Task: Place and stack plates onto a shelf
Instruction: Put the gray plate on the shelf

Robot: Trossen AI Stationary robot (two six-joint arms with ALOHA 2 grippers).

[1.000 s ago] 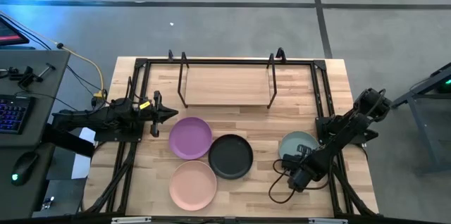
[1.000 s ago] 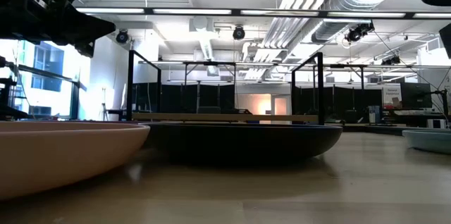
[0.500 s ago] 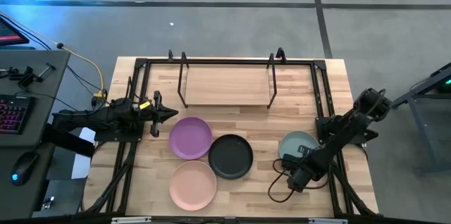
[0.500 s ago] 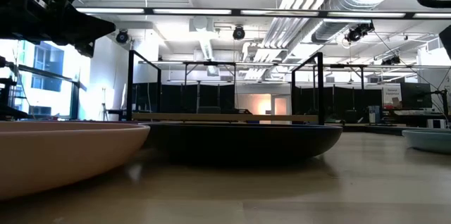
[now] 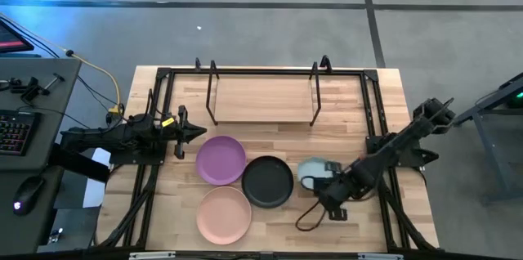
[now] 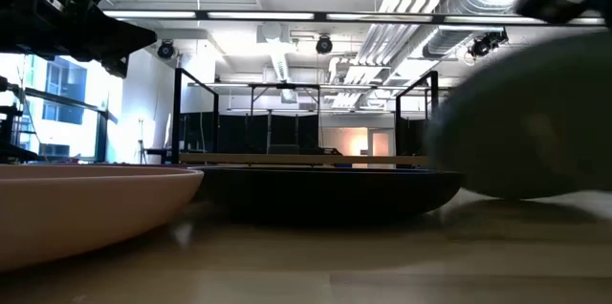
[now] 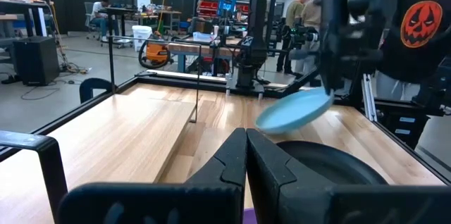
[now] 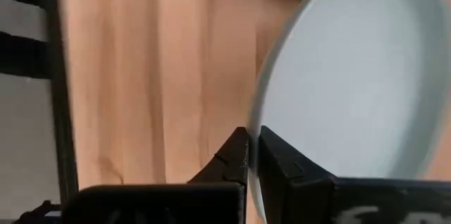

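Since a second ago my right fingers [image 5: 320,180] lifted the blue-green plate [image 5: 311,170] beside the black plate [image 5: 267,181]; clamped on just its rim, so it could slip. Left fingers [image 5: 198,132] shut, empty.

The table [image 5: 384,88] is light wood with a plank grain. On it, the black plate [image 5: 267,181] is the darkest thing — left of it lies a purple plate [image 5: 221,160], and in front of it to the left a pale pink plate [image 5: 224,214]. Right of the black plate, the pale blue-green plate [image 5: 310,171] shows against the dark right gripper [image 5: 320,180]. Behind the black plate, the shelf [image 5: 261,98] has a light wooden board and thin black legs.
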